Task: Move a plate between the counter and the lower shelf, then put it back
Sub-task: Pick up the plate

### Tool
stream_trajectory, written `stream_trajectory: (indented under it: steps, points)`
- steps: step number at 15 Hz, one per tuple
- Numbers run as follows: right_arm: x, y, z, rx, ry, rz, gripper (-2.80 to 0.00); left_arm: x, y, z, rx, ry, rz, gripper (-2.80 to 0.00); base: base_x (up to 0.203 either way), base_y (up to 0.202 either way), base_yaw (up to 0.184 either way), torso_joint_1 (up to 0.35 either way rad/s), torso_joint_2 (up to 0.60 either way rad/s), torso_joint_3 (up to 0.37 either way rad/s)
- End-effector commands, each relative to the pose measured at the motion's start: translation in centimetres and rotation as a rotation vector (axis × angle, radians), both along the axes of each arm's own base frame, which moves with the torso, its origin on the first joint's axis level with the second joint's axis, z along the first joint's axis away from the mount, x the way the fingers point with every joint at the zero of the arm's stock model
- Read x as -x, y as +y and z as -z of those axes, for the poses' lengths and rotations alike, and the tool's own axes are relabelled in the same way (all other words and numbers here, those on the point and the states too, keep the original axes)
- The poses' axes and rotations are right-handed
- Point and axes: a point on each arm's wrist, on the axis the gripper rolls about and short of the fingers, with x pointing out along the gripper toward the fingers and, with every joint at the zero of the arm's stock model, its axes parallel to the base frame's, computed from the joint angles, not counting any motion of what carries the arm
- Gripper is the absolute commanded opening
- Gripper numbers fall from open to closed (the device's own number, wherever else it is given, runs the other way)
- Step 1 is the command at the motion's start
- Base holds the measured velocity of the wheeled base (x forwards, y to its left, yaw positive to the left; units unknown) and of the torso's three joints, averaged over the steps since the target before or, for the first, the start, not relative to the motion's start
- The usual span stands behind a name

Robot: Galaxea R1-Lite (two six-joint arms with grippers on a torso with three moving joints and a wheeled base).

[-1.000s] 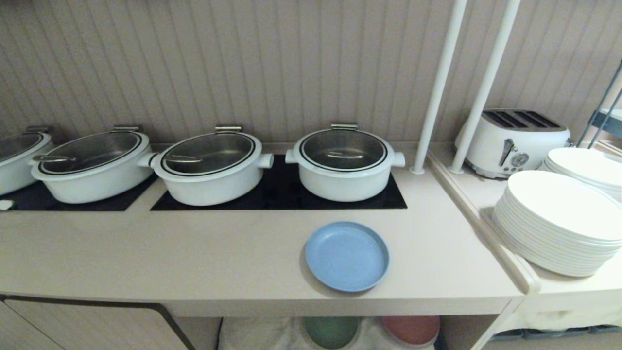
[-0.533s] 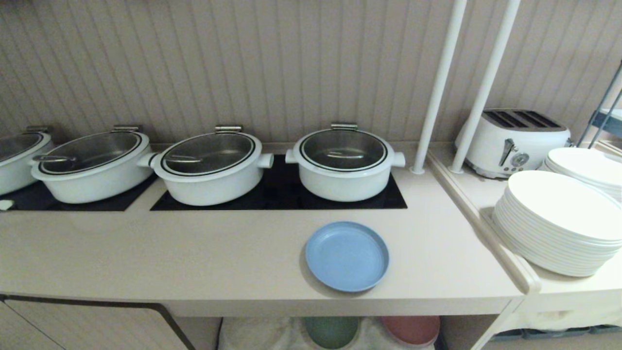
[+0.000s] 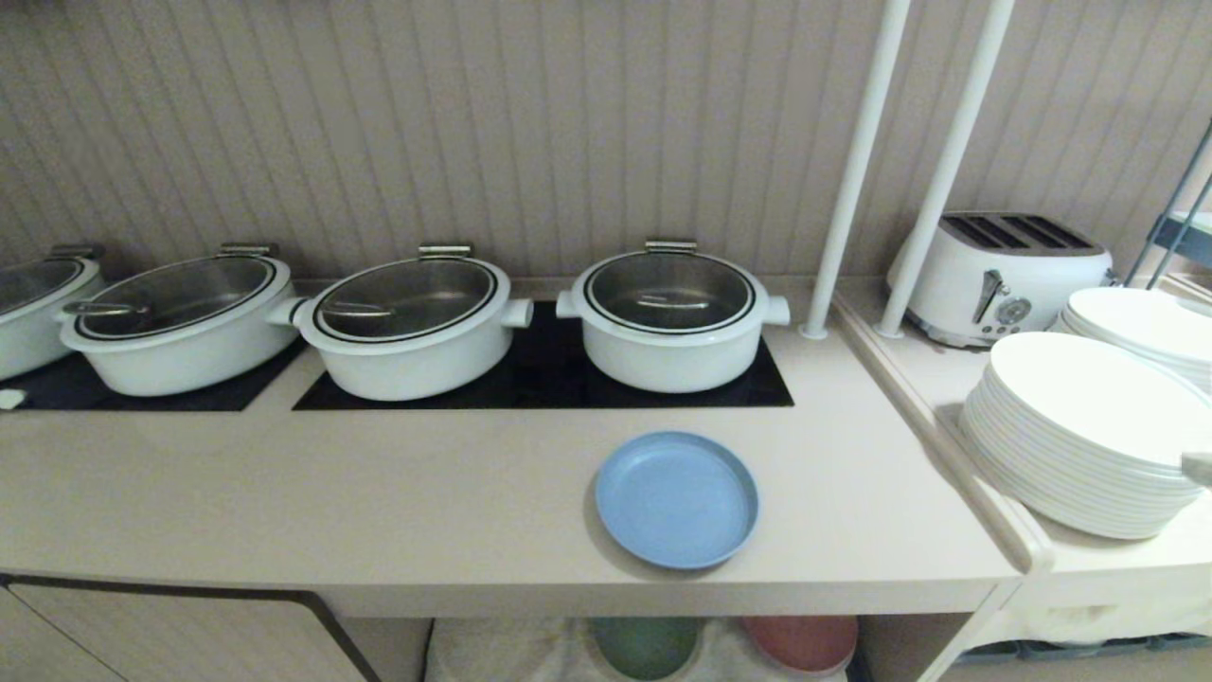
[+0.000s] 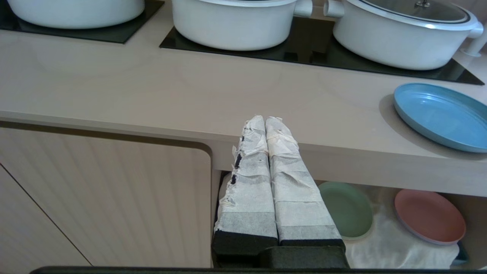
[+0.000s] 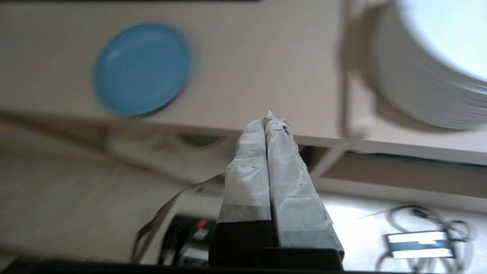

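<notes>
The light-blue plate (image 3: 676, 499) lies flat on the beige counter (image 3: 379, 493), near its front edge and right of centre. Below it opens the lower shelf (image 3: 530, 654), floored with a white cloth. My right gripper (image 5: 267, 118) is shut and empty, out in front of the counter's edge and to the right of the plate (image 5: 141, 67). Only its tip (image 3: 1199, 468) shows in the head view, at the right border. My left gripper (image 4: 265, 121) is shut with nothing in it, parked before the counter's front edge, left of the plate (image 4: 437, 114).
A green plate (image 4: 348, 209) and a pink plate (image 4: 430, 215) lie on the shelf cloth. Several lidded white pots (image 3: 670, 317) stand on black cooktop panels behind the plate. At the right are stacked white plates (image 3: 1089, 436), a toaster (image 3: 999, 270) and two white poles (image 3: 852, 170).
The tip of my right gripper has come into the head view at the right border. The plate, the pots and the left arm have not moved.
</notes>
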Motion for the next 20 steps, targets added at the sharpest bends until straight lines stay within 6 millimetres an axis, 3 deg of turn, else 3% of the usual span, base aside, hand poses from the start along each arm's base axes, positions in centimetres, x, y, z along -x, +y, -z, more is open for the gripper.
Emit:
stream_trajectory:
  steps: [1,5,8,14,16,20]
  points:
    - [-3.5,0.4,-0.2,-0.060,0.132,-0.107,-2.80,0.0,0.0,0.0,0.001,-0.002,-0.001,-2.80,0.000,0.000,0.000,0.000,0.00,0.000]
    - [-7.1,1.9,-0.7,-0.080,0.388,-0.206,-2.80,0.0,0.0,0.0,0.001,0.000,-0.001,-2.80,0.000,0.000,0.000,0.000,0.00,0.000]
    - [-10.6,4.1,-0.2,-0.066,0.557,-0.280,-2.80,0.0,0.0,0.0,0.001,0.000,-0.001,-2.80,0.000,0.000,0.000,0.000,0.00,0.000]
    - [-18.4,10.9,2.3,-0.001,0.708,-0.217,-2.80,0.0,0.0,0.0,0.001,0.000,-0.001,-2.80,0.000,0.000,0.000,0.000,0.00,0.000]
    - [-20.1,12.8,3.4,0.015,0.756,-0.204,-2.80,0.0,0.0,0.0,0.001,-0.002,-0.001,-2.80,0.000,0.000,0.000,0.000,0.00,0.000]
    - [-23.1,14.8,6.4,0.067,0.805,-0.166,-2.80,0.0,0.0,0.0,0.001,0.000,-0.001,-2.80,0.000,0.000,0.000,0.000,0.00,0.000]
